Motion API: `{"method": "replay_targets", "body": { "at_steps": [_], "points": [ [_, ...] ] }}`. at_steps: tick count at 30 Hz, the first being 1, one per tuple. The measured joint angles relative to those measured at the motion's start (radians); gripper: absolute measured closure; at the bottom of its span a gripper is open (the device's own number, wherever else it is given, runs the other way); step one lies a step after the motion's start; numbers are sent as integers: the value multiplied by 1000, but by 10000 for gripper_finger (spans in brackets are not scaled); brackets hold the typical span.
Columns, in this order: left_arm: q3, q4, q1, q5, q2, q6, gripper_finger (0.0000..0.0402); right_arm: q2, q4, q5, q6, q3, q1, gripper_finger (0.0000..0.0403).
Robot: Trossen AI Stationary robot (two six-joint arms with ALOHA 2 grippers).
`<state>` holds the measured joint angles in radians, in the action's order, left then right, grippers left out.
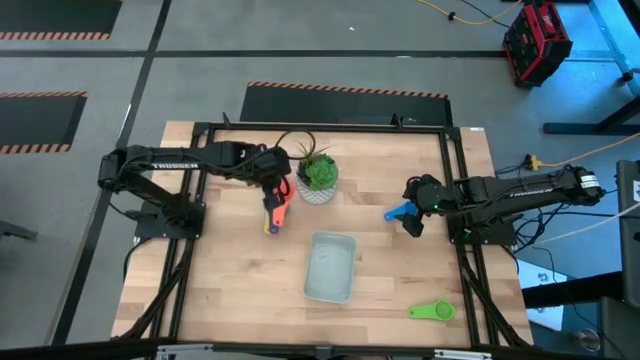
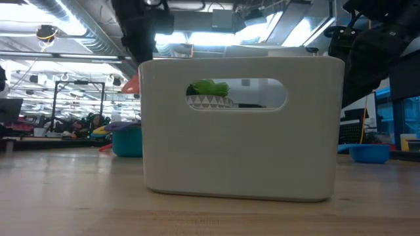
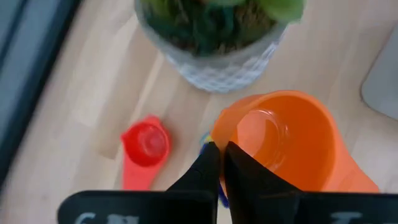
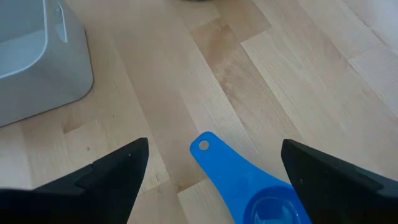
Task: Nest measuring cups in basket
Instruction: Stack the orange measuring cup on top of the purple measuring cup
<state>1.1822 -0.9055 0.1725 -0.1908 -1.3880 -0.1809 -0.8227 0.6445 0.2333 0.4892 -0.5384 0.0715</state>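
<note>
The surface (image 1: 240, 290) carries an empty basket (image 1: 331, 267), so no cup is judged nested in it yet. An orange cup (image 3: 286, 143) is clamped at its rim by the left hand (image 3: 219, 160) beside the plant pot (image 1: 319, 178). The right hand (image 4: 211, 171) is spread apart over a blue cup (image 4: 249, 186). A green cup (image 1: 432, 311) and a small red scoop (image 3: 144, 149) lie untouched

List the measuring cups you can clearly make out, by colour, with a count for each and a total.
orange cup: 1
red cup: 1
blue cup: 1
green cup: 1
teal cup: 1
Total: 5 clearly seen; others may be hidden.
</note>
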Motion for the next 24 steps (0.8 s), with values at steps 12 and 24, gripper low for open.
{"method": "replay_targets", "body": {
  "at_steps": [12,24],
  "points": [
    [-115,35,61,44,0,-29,397,0,0,0,0,0,0,33],
    [-189,81,71,55,0,-49,396,0,0,0,0,0,0,33]
  ]
}}
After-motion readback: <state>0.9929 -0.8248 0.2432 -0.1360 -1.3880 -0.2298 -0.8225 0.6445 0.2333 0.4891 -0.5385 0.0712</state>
